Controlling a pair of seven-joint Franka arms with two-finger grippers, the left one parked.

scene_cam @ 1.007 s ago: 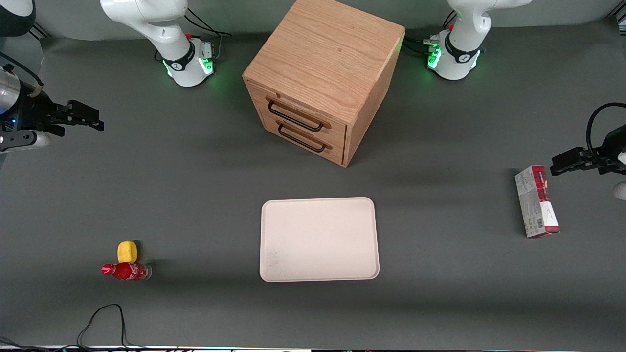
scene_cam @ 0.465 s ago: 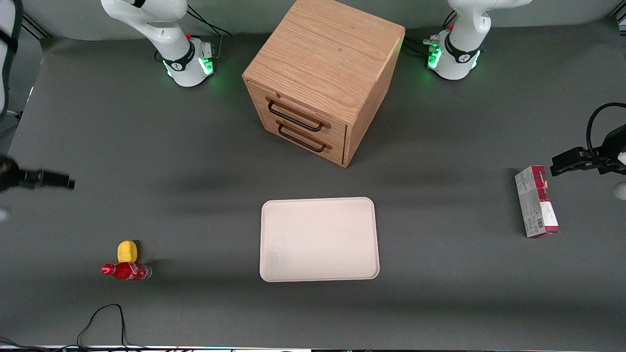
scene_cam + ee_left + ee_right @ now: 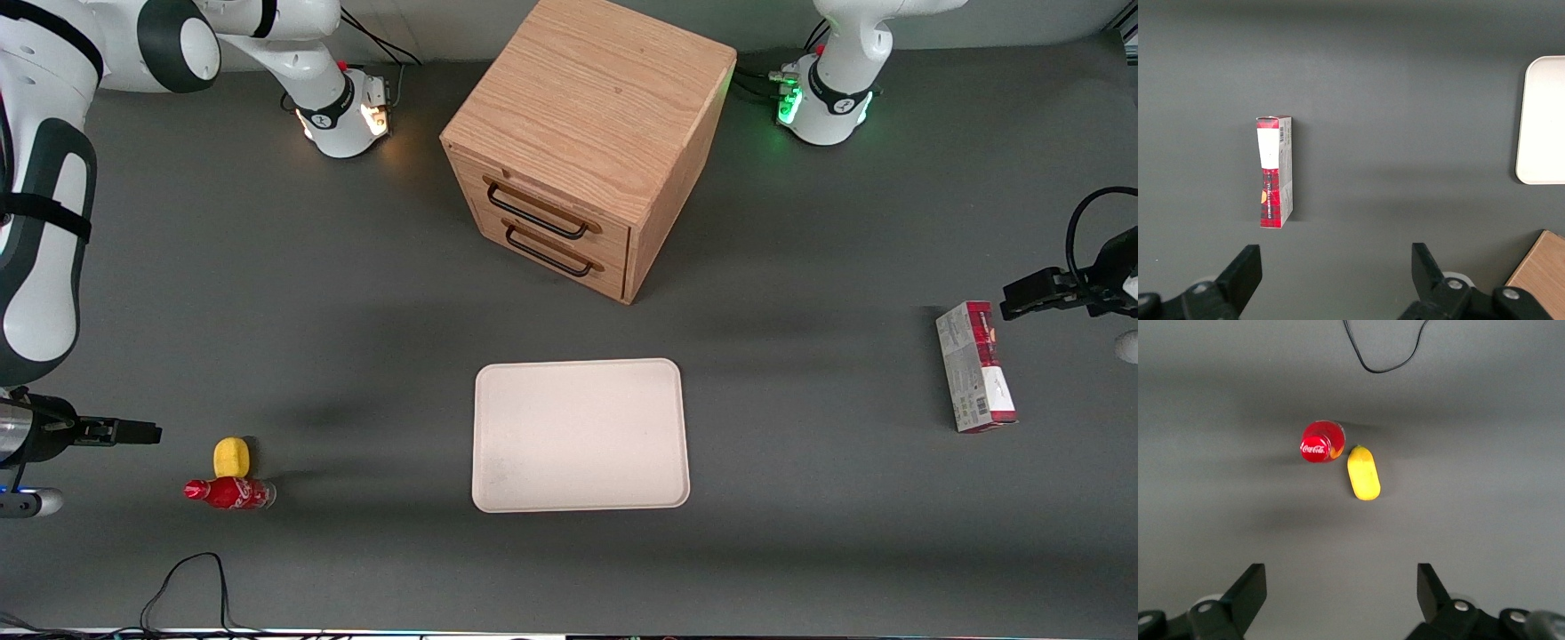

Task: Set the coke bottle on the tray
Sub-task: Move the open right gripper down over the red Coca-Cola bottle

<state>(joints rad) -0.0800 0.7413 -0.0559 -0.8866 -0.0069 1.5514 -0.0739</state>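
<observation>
The coke bottle (image 3: 229,492) is small and red and stands on the dark mat toward the working arm's end of the table. The right wrist view looks down on the coke bottle's red cap (image 3: 1317,445). My right gripper (image 3: 149,434) hangs above the mat, sideways of the bottle and slightly farther from the front camera. Its fingers are open with nothing between them, well apart from the bottle in the wrist view of the gripper (image 3: 1340,585). The cream tray (image 3: 580,434) lies flat mid-table with nothing on it, and one edge of the tray (image 3: 1543,120) shows from the parked arm.
A yellow lemon-like lump (image 3: 231,457) (image 3: 1363,473) lies right beside the bottle, a little farther from the front camera. A wooden two-drawer cabinet (image 3: 587,142) stands farther back mid-table. A red-and-grey carton (image 3: 974,366) lies toward the parked arm's end. A black cable (image 3: 187,578) loops near the front edge.
My right arm has swung toward the front camera, bringing the gripper from level with the cabinet to near the bottle and lemon. Its base light turned from green to orange. The objects stayed put.
</observation>
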